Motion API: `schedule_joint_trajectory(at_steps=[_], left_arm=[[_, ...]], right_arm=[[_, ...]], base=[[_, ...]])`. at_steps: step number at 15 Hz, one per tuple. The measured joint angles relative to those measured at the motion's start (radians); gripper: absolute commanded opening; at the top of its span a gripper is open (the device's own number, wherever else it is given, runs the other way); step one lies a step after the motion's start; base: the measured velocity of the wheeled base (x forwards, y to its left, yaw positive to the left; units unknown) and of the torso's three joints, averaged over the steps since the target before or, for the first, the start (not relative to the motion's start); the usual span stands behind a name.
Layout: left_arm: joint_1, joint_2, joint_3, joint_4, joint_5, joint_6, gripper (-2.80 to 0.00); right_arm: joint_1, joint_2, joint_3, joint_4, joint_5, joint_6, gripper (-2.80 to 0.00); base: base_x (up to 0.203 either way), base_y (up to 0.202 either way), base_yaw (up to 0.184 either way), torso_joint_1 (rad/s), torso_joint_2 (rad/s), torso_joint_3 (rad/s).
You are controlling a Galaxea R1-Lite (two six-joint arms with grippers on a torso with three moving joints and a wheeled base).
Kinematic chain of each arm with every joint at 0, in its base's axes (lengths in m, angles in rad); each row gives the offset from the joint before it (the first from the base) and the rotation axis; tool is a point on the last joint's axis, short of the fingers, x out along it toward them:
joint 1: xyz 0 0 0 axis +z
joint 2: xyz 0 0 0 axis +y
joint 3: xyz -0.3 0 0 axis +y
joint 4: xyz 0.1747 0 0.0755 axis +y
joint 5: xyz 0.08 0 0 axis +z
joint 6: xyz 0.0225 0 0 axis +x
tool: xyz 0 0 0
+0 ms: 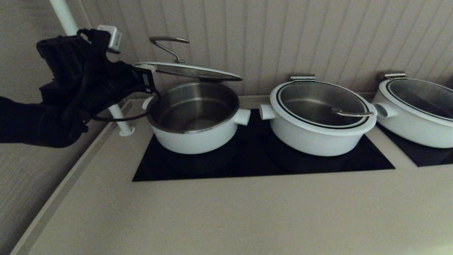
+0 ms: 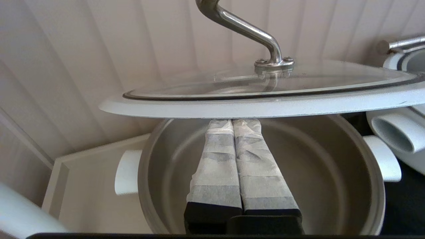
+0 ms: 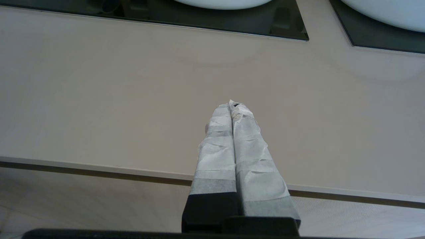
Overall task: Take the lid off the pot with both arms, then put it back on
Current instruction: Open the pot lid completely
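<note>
The right gripper [image 3: 232, 105], its two tape-wrapped fingers [image 3: 215, 156] pressed together with nothing between them, hangs above a bare beige countertop [image 3: 116, 99] near its front edge. Beyond lie black glass cooktop panels [image 3: 212, 20] bearing rounded white pot bottoms [image 3: 225, 3].

We see the lid [image 1: 189, 71] raised over the pot [image 1: 194, 118], a gap open between them; the surface [image 1: 226, 212] toward its front edge lies bare.
</note>
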State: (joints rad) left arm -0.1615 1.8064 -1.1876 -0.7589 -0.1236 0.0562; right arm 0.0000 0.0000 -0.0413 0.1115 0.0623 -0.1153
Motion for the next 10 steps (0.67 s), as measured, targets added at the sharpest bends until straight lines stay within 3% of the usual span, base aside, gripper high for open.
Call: schedule_joint_trajectory(at_steps=[10], left_arm=[[0.0, 0.036, -0.04, -0.051, 0.0, 0.002, -2.8]], right_arm=[[0.0, 0.0, 0.0, 0.0, 0.0, 0.0, -2.8]], base=[[0.0, 0.0, 0.0, 0.0, 0.0, 0.0]])
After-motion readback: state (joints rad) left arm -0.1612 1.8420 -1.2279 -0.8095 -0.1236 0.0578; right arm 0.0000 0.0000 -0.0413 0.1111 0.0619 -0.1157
